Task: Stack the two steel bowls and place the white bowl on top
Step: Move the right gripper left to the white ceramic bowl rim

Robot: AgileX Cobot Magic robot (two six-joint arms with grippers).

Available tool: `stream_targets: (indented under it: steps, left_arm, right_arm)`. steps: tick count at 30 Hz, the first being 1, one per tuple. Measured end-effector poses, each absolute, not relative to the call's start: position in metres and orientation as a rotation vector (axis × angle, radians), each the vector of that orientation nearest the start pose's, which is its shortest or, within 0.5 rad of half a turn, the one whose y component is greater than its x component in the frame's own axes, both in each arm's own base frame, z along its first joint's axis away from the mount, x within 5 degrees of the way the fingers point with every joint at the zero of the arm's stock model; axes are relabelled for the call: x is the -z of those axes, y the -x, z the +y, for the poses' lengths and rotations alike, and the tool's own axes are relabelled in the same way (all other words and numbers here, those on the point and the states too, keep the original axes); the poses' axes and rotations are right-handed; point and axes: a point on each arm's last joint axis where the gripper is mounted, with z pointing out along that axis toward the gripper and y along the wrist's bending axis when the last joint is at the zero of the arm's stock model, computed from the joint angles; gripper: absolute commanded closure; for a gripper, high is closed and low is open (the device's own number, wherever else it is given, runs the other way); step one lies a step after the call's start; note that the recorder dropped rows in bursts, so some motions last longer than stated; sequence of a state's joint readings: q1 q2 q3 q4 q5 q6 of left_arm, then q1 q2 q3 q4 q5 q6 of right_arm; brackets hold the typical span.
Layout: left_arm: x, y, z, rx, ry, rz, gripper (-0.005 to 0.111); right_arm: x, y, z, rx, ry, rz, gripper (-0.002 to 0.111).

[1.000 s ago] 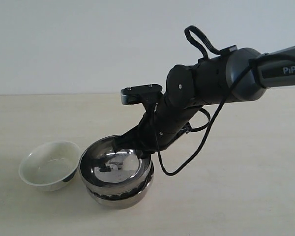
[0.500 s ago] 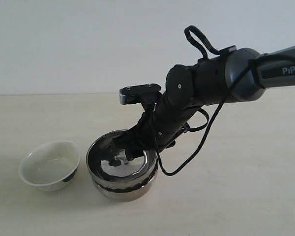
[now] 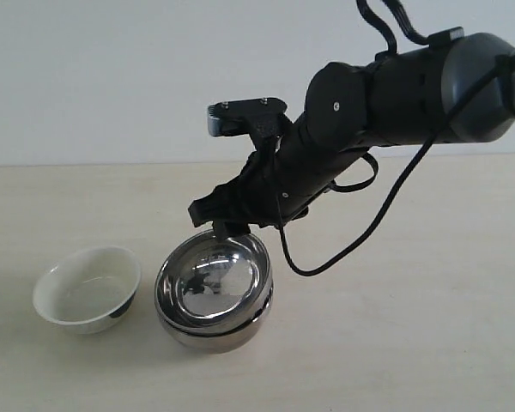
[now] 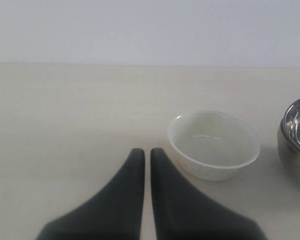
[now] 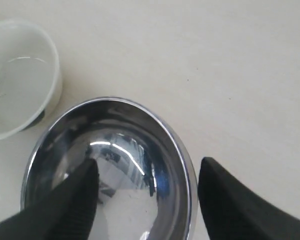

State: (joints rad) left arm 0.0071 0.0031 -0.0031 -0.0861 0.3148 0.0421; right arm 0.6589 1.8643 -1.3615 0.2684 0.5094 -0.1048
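The two steel bowls are nested near the table's front: the upper steel bowl (image 3: 213,279) sits in the lower steel bowl (image 3: 216,333). The upper bowl's mirror inside fills the right wrist view (image 5: 121,131). My right gripper (image 3: 229,227) (image 5: 147,172) hangs open just above the stack's far rim, one finger over the bowl, the other outside it, holding nothing. The white bowl (image 3: 87,289) (image 4: 214,144) (image 5: 17,75) stands upright to the left of the stack, a small gap apart. My left gripper (image 4: 142,152) is shut and empty, well above the table near the white bowl.
The stack's edge (image 4: 296,135) shows beside the white bowl in the left wrist view. The right arm (image 3: 386,94) and its cable loop (image 3: 343,249) reach over the table from the upper right. A pale wall stands behind the beige table (image 3: 412,343).
My right gripper has opened, let go of the upper steel bowl and risen. That bowl has settled tilted into the lower one. The white bowl has not moved.
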Motion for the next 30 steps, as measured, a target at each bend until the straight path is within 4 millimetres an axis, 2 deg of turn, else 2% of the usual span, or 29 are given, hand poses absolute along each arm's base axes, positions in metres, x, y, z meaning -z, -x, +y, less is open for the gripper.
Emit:
stream_targets:
  steps: [2,3,6,8,17,30]
  left_arm:
    - [-0.186,-0.054,-0.002,0.047,0.023,1.797,0.103]
    - [-0.186,-0.054,-0.002,0.047,0.023,1.797,0.103]
    - [-0.186,-0.054,-0.002,0.047,0.023,1.797,0.103]
    - [-0.186,-0.054,-0.002,0.047,0.023,1.797,0.103]
    - [-0.186,-0.054,-0.002,0.047,0.023,1.797,0.103]
    - [-0.186,-0.054,-0.002,0.047,0.023,1.797,0.103]
  right_arm:
    - [-0.231,-0.318,0.261,-0.488,0.717,2.432,0.058]
    - [-0.231,-0.318,0.261,-0.488,0.719,2.436,0.063]
    - [-0.230,-0.317,0.260,-0.468,0.748,2.440,0.088]
    - [-0.231,-0.317,0.259,-0.455,0.764,2.441,0.109]
    - [-0.227,-0.317,0.257,-0.404,0.812,2.431,0.108]
    - [-0.201,-0.324,0.257,-0.327,0.798,2.462,0.108]
